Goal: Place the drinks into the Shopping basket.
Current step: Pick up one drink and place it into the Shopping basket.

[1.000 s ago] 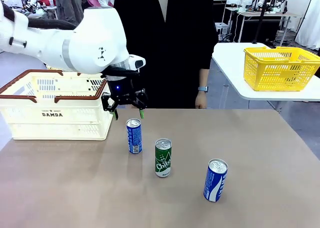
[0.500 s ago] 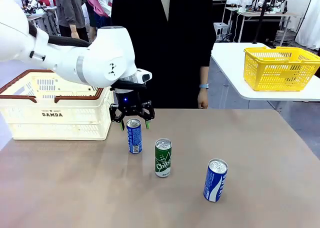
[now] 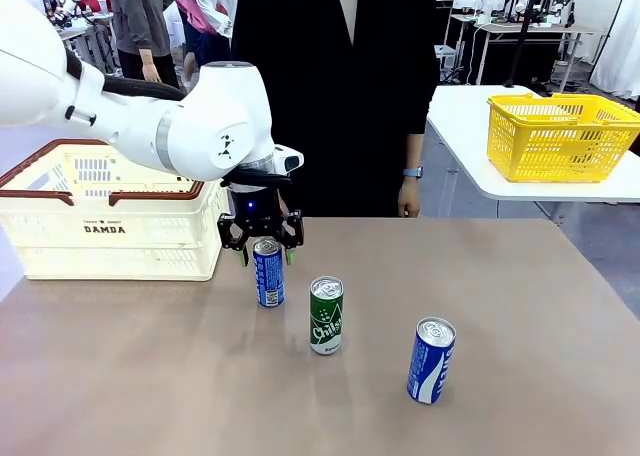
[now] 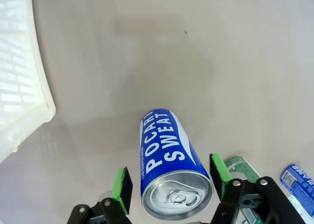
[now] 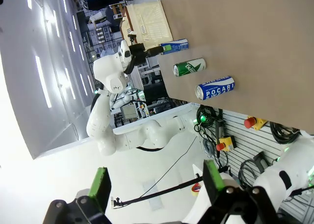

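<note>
We're above the table (image 3: 520, 306) with the left gripper (image 3: 265, 255), and it sits right at the top of the first blue can (image 3: 268, 279), one green pad (image 4: 121, 182) on either side of the silver lid. The jaws are spread, not clamped. In the left wrist view we see bare table between one pad and the can's wall, while the other pad is just beside it, and we can't tell if it touches. The can stands upright on the table, just beside the Shopping basket (image 3: 110, 231) at the table's left end. Next in line is the green can (image 3: 326, 317), upright near the middle, and the second blue can (image 3: 431, 361) stands farther right, well apart from the basket. The right gripper (image 5: 156, 182) hangs well away from the cans, its jaws wide apart with nothing between them. Across the table a person (image 3: 340, 96) stands with one hand (image 3: 403, 202) at the far edge, and a yellow basket (image 3: 560, 136) sits on a white side table (image 3: 465, 156).
</note>
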Robot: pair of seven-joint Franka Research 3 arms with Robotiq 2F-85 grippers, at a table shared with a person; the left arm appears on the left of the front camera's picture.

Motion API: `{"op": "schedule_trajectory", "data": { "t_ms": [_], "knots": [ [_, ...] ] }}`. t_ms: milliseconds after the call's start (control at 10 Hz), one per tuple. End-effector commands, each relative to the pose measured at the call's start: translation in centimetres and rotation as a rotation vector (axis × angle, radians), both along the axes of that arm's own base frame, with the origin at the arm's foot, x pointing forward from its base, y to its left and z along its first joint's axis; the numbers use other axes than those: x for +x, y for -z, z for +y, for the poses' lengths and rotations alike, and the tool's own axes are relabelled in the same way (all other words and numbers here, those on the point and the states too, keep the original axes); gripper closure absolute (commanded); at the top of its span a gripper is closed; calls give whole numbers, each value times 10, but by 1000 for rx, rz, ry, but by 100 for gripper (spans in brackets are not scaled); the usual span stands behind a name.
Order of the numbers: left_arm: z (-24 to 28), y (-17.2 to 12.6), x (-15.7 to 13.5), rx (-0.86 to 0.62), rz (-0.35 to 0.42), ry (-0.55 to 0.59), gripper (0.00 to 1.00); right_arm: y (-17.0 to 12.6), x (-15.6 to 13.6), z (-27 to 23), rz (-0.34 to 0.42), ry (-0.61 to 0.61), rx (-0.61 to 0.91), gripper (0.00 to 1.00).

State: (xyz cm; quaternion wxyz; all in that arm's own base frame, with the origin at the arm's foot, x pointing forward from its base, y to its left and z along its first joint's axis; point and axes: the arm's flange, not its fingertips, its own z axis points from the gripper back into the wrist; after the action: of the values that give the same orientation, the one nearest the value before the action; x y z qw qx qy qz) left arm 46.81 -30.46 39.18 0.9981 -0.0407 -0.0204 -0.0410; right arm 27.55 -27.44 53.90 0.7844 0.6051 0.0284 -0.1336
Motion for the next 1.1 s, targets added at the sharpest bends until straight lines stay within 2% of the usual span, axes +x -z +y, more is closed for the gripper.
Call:
{"op": "schedule_trajectory", "data": {
  "t_ms": [0, 300, 500, 600, 700, 900, 1000],
  "knots": [
    [-5, 2, 1, 34, -29, -18, 100, -4, -1, 1, 8, -1, 7, 0],
    [-8, 4, 0, 42, -17, -6, 100, -4, -1, 1, 8, -1, 7, 0],
    [-5, -1, 1, 42, -36, 1, 100, -4, -1, 1, 8, -1, 7, 0],
    [5, -30, 3, 10, -54, 25, 100, -4, -1, 1, 8, -1, 7, 0],
    [21, -78, 6, -59, -29, 84, 100, -4, -1, 1, 8, -1, 7, 0],
    [55, -190, 25, -99, -178, 119, 100, -4, -1, 1, 8, -1, 7, 0],
    [76, -235, 36, -95, -250, 100, 100, -4, -1, 1, 8, -1, 7, 0]
  ]
}}
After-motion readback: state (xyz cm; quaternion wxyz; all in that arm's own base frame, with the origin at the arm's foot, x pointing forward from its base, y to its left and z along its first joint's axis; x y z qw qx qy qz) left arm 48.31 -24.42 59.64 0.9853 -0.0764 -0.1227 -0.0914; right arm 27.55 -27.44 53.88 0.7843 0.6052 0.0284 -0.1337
